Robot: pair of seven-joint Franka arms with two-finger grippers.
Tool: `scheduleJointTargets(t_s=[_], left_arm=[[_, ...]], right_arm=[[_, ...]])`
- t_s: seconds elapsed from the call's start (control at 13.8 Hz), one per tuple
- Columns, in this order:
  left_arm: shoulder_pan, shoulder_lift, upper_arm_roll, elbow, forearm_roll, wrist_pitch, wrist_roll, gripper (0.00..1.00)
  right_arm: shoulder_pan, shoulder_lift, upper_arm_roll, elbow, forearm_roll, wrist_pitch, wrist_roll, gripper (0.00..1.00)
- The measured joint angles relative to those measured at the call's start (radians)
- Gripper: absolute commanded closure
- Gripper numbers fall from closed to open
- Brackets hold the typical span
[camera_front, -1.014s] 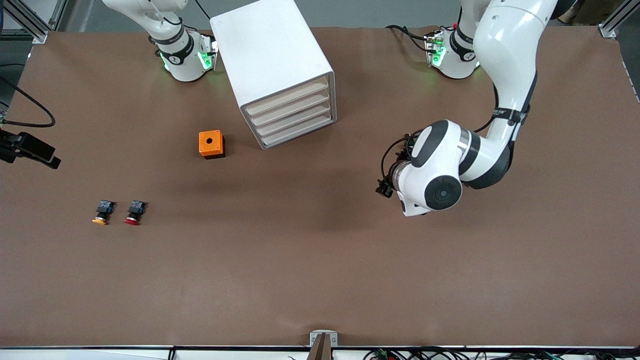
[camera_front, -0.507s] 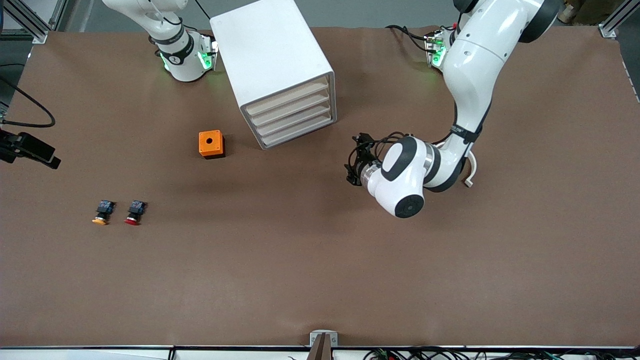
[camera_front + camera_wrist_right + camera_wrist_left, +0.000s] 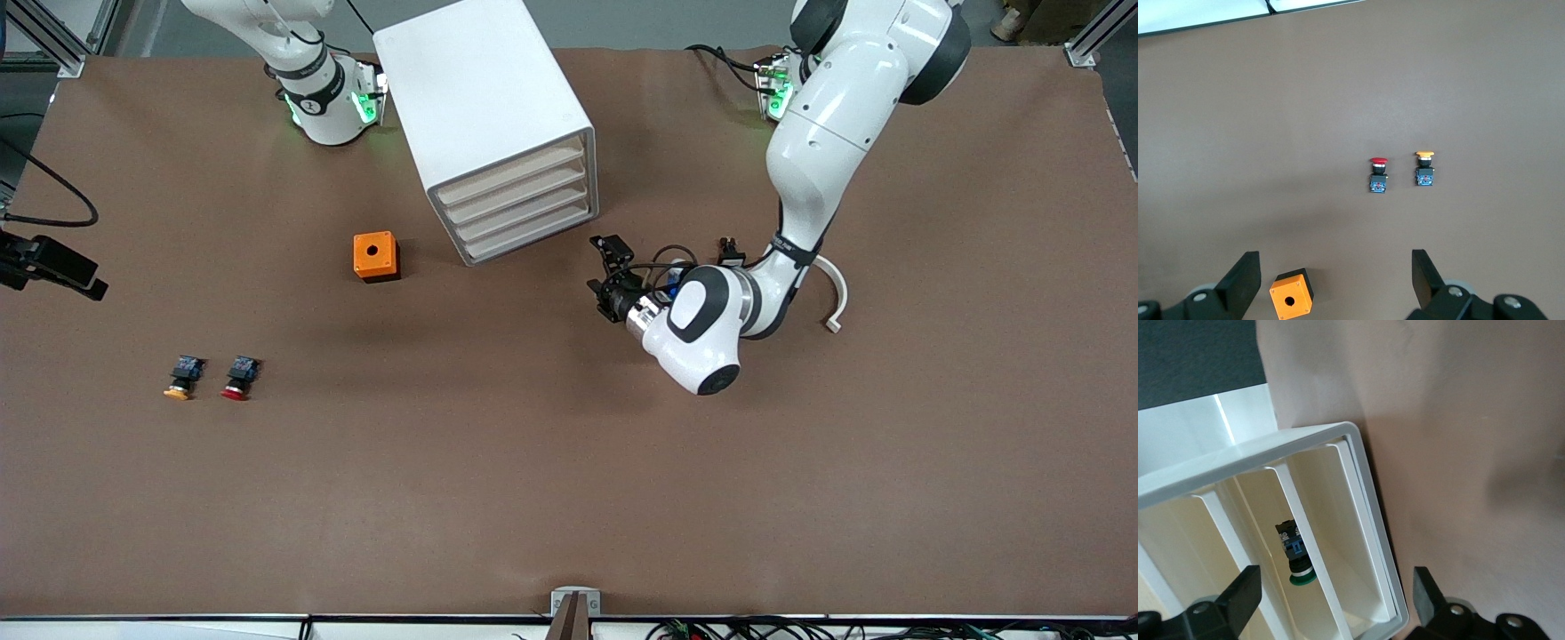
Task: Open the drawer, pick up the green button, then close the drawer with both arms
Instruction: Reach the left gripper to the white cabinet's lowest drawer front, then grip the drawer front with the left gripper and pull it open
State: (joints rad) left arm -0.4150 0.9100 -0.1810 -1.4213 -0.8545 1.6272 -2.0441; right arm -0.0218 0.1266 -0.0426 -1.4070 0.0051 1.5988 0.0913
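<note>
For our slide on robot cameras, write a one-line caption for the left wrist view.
Left arm's open tool faces the white cabinet, a green button visible inside its second drawer from the bottom.

You see a plain matte brown surface [image 3: 533, 462] carrying a boxy white cabinet [image 3: 480, 98] with cream drawer fronts [image 3: 520, 209]. Inside one drawer lies a green-capped button with a black-blue body [image 3: 1295, 553]. An orange box with a dark hole [image 3: 375, 256], a red-capped button [image 3: 238, 377] and a yellow-capped button [image 3: 181, 377] complete it.
</note>
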Motion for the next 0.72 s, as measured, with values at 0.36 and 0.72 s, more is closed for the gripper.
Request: scheduleJointTargets(t_s=[0.36,0.72], left_arm=[[-0.077,0.033,-0.001,0.001,-0.031,-0.001,-0.116,0.07],[-0.121,0.036,-0.002,0.001,-0.046,-0.023,-0.141,0.29]], right_arm=[[0.000,0.000,0.000,0.000,0.000,0.000,0.000,0.00],[0.000,0.000,0.000,0.000,0.000,0.000,0.000,0.00]])
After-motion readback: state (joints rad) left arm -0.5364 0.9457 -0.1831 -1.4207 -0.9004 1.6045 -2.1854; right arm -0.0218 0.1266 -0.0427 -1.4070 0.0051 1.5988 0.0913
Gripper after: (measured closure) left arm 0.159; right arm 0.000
